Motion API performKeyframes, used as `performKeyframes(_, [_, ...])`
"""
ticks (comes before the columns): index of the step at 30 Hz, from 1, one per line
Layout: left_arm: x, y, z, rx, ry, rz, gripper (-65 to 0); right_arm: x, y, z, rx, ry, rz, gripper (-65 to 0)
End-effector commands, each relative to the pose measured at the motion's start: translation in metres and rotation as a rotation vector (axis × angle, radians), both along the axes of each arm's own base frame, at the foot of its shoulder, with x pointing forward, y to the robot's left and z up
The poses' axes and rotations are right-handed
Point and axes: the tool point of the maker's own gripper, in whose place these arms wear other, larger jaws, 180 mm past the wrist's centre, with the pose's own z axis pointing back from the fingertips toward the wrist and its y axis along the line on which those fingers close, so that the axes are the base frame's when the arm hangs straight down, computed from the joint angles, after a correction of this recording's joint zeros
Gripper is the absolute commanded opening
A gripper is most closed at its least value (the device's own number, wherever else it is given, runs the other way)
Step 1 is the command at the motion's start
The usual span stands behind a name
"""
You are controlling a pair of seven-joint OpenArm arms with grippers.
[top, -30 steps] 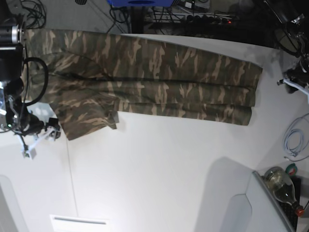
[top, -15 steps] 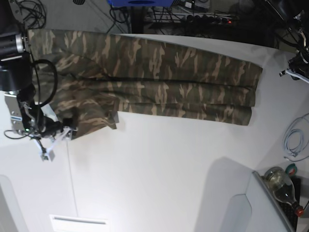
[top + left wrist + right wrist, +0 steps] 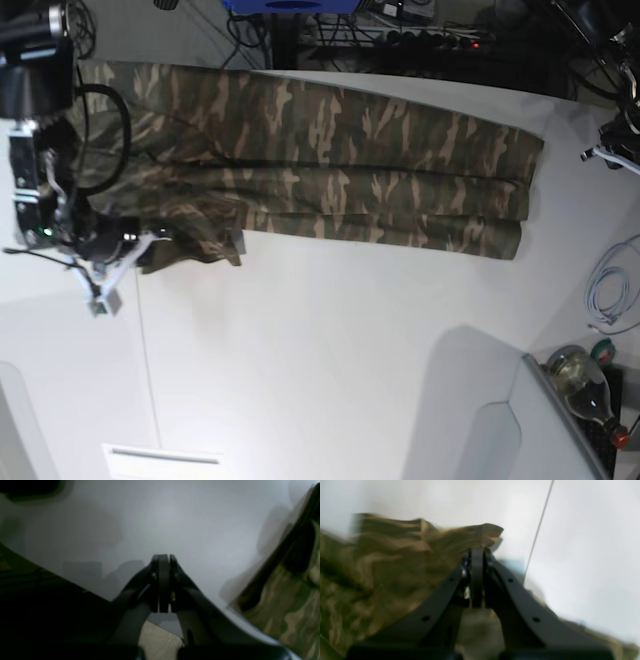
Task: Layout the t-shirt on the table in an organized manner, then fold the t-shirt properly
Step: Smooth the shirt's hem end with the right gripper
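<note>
The camouflage t-shirt (image 3: 330, 150) lies as a long folded band along the far side of the white table (image 3: 330, 360). My right gripper (image 3: 152, 246) is at the shirt's lower left corner. In the right wrist view it (image 3: 476, 551) is shut, with blurred, raised shirt cloth (image 3: 382, 567) around and under its fingers; it looks shut on the shirt's edge. My left gripper (image 3: 606, 152) is beyond the shirt's right end. In the left wrist view it (image 3: 162, 557) is shut and empty above the bare table (image 3: 175, 517), with the shirt (image 3: 287, 605) at the right.
A thin seam line (image 3: 150, 380) runs down the table's left part. A glass bottle (image 3: 585, 390), a white cable (image 3: 610, 290) and a grey panel (image 3: 540, 430) are at the right. Cables and a power strip (image 3: 430, 35) lie beyond the far edge.
My right gripper moved from the bare table onto the shirt's lower left corner; that corner flap has drawn in toward the shirt. The left gripper shifted slightly at the right.
</note>
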Motion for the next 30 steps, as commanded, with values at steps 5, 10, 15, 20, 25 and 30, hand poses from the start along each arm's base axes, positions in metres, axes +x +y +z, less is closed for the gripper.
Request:
performKeyframes(5, [0.008,0.012,0.017,0.041,-0.035,-0.003,-65.0,-0.022,-0.004,0.064,-0.044,-0.103,0.037,-65.0])
performKeyframes(10, [0.008,0.012,0.017,0.041,-0.035,-0.003,-65.0,-0.069,0.003,0.064,-0.043,-0.048,0.039,-65.0])
performKeyframes(15, [0.012,0.012,0.018,0.041,-0.043,-0.004,-65.0,-0.113,0.012,0.049,-0.029,0.026,0.044,-65.0])
performKeyframes(20, [0.017,0.012,0.021,0.043,-0.056,-0.004,-65.0,-0.154,0.021,0.039,-0.013,0.097,0.054,-65.0])
performKeyframes(25, [0.030,0.007,0.023,0.065,-0.029,-0.077,-65.0,-0.195,0.022,0.024,-0.010,0.194,0.057,-65.0])
performKeyframes(30, [0.037,-0.002,0.020,0.067,-0.009,-0.127,-65.0,-0.209,0.021,0.020,-0.012,0.229,0.061,-65.0])
